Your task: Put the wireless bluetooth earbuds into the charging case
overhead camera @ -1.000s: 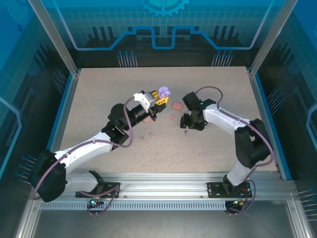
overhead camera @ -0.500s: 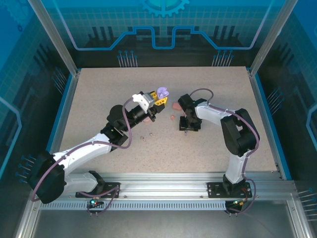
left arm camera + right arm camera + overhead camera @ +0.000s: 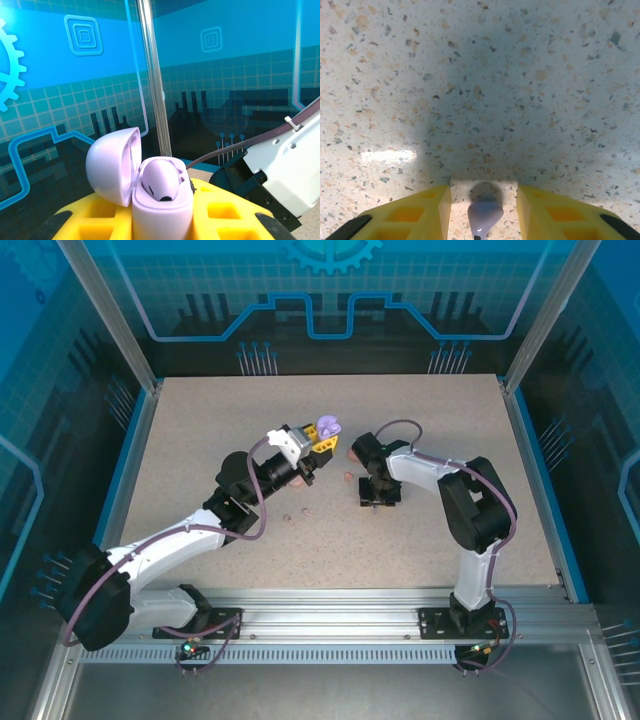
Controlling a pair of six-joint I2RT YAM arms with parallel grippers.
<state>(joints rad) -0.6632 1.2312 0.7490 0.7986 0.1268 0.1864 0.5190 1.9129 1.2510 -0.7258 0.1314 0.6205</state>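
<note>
Speckled stone-look table [image 3: 200,440] carries work. Left pincer [image 3: 320,440] clenched on purple charging case [image 3: 162,205], held aloft, lid open; one bud [image 3: 161,181] seemingly seated inside, hard to confirm. Right pincer [image 3: 484,194] down at table, jaws apart, straddling purple earbud [image 3: 485,219], not touching it. Step: earbud pickup. Next: squeeze gently, lift, carry to case's free socket.
</note>
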